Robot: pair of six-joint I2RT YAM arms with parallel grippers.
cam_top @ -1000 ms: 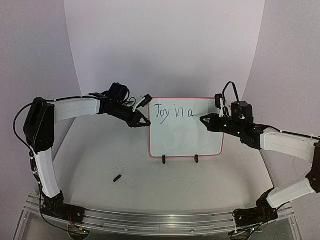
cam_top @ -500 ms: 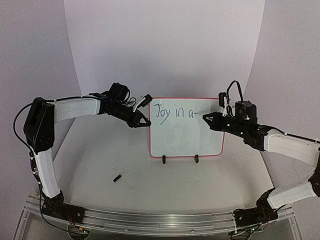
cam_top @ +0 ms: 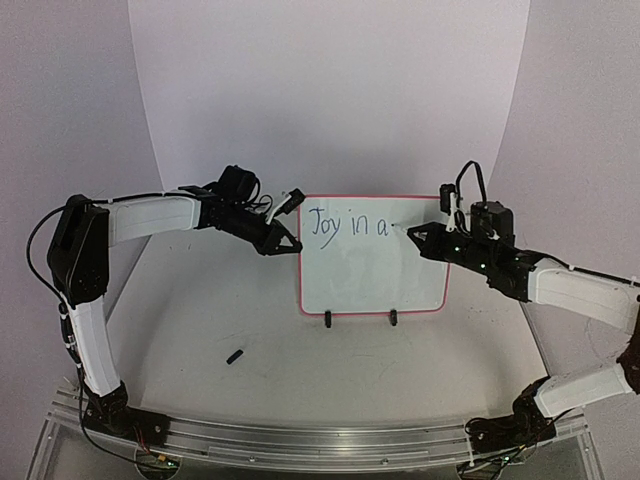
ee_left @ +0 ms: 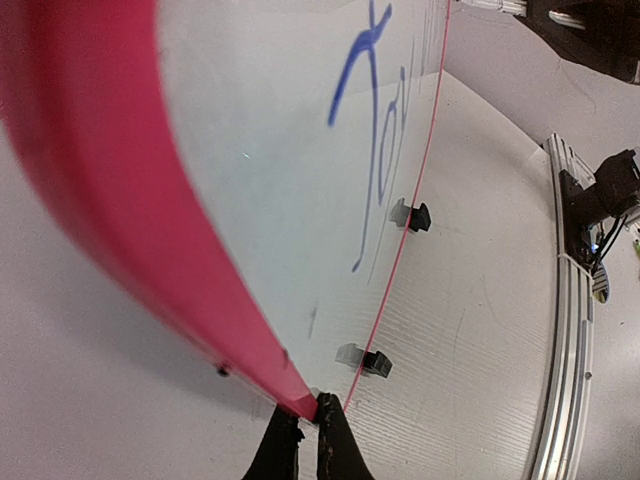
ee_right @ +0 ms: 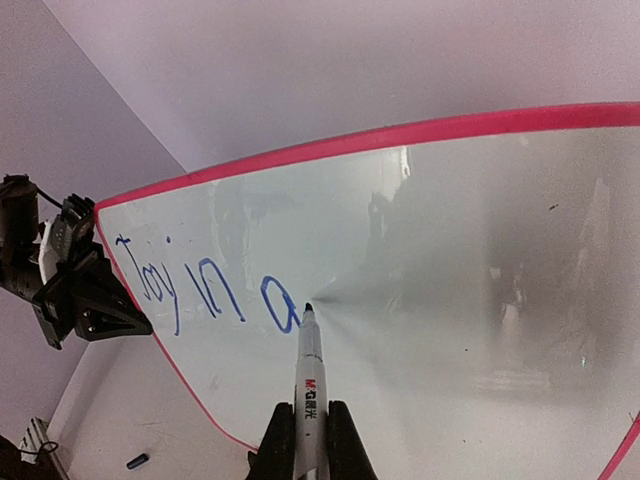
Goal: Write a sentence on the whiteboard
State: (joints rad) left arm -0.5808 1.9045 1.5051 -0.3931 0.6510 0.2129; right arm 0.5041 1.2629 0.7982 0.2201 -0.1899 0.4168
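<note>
The left gripper is clamped on the whiteboard rim, while the right gripper pinches a marker, its tip touching just beside the sentence.

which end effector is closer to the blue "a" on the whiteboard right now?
Right. The right end effector holds a marker with its tip beside the "a"; the left end effector grips the whiteboard at its left edge.
</note>
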